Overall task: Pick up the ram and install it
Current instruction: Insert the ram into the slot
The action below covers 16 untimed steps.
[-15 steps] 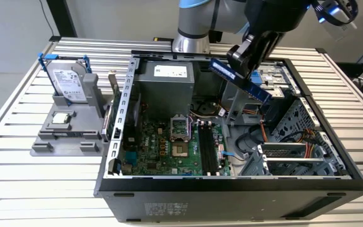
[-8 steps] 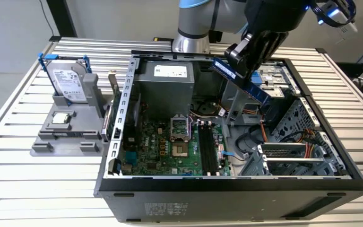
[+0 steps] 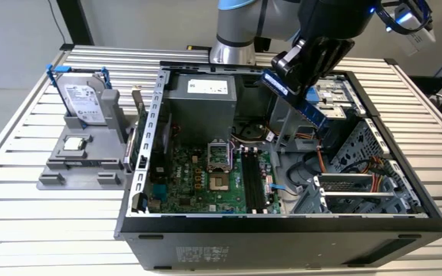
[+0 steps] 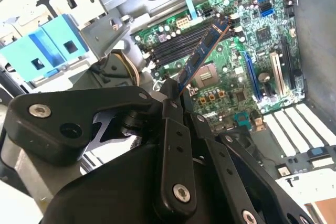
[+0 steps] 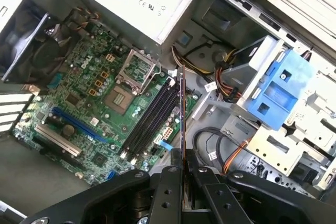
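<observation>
Blue-green ram (image 3: 315, 117), judged light, stiff and fragile, is pinched near its middle by the end effector (image 3: 298, 80) over the open computer case (image 3: 282, 221); best held clear of its chips.

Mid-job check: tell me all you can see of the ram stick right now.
The ram stick is a long, narrow, flat blue board with what look like chips on its face. The pincer clamps it near the middle; both ends jut free, tilted, in the air above the open computer case. It is not seated in the black memory slots.
</observation>
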Each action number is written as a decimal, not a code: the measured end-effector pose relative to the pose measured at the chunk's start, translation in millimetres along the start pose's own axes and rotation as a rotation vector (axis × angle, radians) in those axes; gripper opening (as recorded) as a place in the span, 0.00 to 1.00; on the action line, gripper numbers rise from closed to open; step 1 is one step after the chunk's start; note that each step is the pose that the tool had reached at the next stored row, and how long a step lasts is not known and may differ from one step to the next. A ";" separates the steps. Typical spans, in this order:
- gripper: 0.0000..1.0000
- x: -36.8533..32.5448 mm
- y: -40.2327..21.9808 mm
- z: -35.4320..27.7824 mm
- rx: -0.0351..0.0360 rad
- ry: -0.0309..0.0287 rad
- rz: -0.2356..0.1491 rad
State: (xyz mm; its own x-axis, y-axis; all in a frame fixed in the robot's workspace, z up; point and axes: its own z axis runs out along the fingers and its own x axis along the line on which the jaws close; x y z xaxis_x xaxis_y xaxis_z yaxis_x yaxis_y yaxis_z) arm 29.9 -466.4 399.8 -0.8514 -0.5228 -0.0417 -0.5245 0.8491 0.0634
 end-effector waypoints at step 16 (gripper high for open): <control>0.00 -0.1 0.0 0.0 0.0066 -0.0098 0.155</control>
State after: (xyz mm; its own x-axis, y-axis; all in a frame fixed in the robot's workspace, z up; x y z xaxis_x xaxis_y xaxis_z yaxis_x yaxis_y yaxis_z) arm 30.0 -466.4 399.8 -0.9222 -0.3845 -0.0416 -0.3865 0.9201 0.0633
